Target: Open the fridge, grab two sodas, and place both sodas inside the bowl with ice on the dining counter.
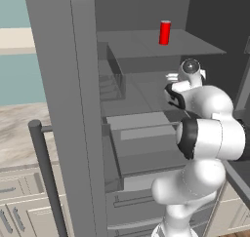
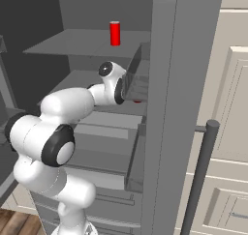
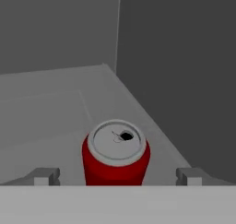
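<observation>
Two cans sit in the open fridge (image 1: 146,114), one (image 1: 165,32) on the top shelf, one (image 3: 116,158) on a lower shelf just ahead of your wide-open, empty jaws (image 3: 117,176); closing too high or off-centre could tip it or knock it toward the side wall

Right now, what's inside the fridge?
One soda stands upright on the upper shelf. A second soda stands on a lower shelf, just beyond the open gripper's fingertips, untouched. The arm and the doors cover much of the lower shelves and bins.
</observation>
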Robot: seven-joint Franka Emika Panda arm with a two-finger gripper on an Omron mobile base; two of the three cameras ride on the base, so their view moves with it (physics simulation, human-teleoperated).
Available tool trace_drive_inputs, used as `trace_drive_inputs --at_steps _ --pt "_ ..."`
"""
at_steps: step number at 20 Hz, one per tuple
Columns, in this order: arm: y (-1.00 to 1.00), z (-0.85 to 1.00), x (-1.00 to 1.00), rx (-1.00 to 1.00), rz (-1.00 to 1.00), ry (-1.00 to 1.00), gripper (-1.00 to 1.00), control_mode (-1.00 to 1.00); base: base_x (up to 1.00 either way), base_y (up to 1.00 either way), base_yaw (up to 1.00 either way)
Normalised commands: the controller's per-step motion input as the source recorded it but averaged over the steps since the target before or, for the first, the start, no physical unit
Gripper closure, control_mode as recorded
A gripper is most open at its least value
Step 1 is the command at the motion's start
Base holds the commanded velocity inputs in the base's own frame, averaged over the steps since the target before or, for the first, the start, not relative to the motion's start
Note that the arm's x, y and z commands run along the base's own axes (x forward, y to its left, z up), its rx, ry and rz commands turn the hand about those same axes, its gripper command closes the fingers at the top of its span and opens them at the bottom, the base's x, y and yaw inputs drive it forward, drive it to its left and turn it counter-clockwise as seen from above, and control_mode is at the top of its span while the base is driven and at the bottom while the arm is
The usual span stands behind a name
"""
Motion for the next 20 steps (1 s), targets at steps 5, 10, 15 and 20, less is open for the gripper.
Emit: trace_drive_inputs --at_steps 5,10,15,20 --pt "0.0 -0.1 0.2 0.0 0.0 0.07 -1.0 -1.0 0.0 0.0 0.0" --pt "0.0 -0.11 0.2 0.0 0.0 0.07 -1.0 -1.0 0.0 0.0 0.0" --pt "-0.02 -0.14 0.22 0.0 0.0 0.08 1.0 -1.0 0.0 0.0 0.0" --pt "-0.07 -0.12 0.11 0.01 0.0 0.06 1.0 -1.0 0.0 0.0 0.0"
